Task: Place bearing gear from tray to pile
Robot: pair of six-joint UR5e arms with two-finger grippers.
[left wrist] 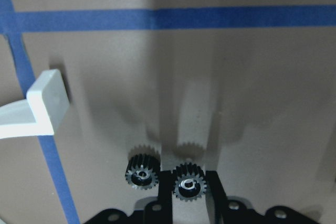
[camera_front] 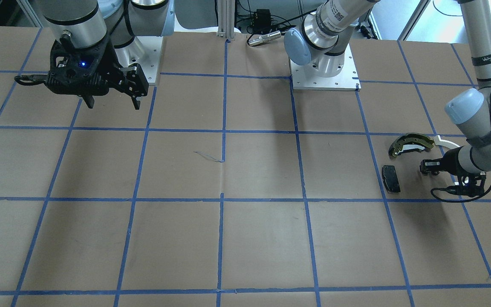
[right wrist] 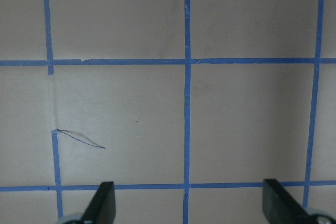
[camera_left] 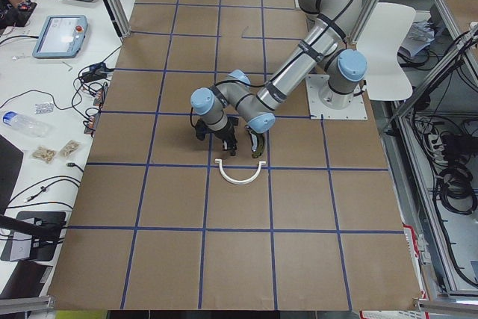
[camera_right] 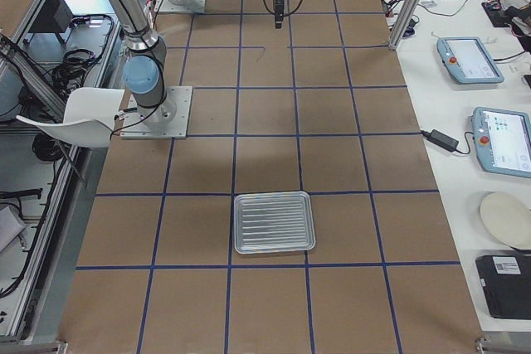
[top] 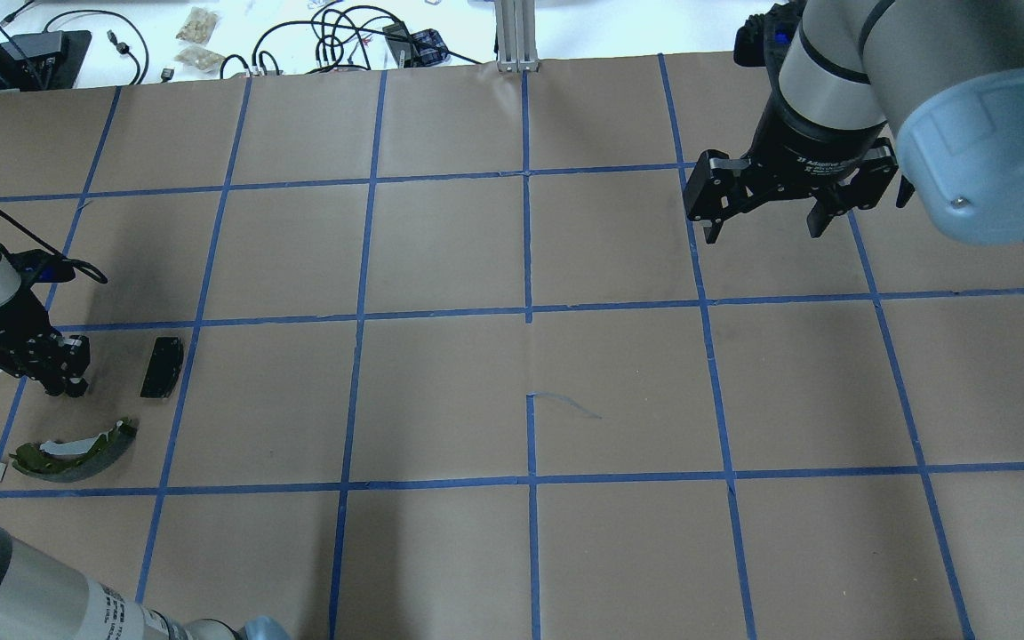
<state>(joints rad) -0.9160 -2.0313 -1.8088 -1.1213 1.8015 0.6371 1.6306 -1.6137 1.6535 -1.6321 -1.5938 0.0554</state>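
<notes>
**Left gripper** (left wrist: pixel 189 181) at the pile. The left wrist view shows only its two black finger ends, cut off by the lower edge. The pads are on opposite sides of the bearing gear (left wrist: pixel 188 184), a small dark toothed wheel with a bright bore, near the squared end of the white arc strip (left wrist: pixel 46 103). Whether this gear rests on the paper cannot be told. A second gear (left wrist: pixel 142 172) of the same form lies just beside it, on the strip's side. Both gears can be made out in the front-facing view, as small dark rounds just under the gripper. The overhead and front-facing views supply the rest of the pile: the olive-yellow curved brake shoe (top: pixel 76 452) just beside the strip's end, and a flat dark rectangular pad (top: pixel 162 366) on the far side of the gripper from the strip. The tray (camera_right: pixel 274 223), ribbed, silvery and round-cornered, shows whole only in the right-end view, well apart from the strip; elsewhere only its corner enters. **Right gripper** (top: pixel 764 235) hangs with fingers spread wide over brown paper (right wrist: pixel 131 103) gridded with blue tape (right wrist: pixel 187 103).
</notes>
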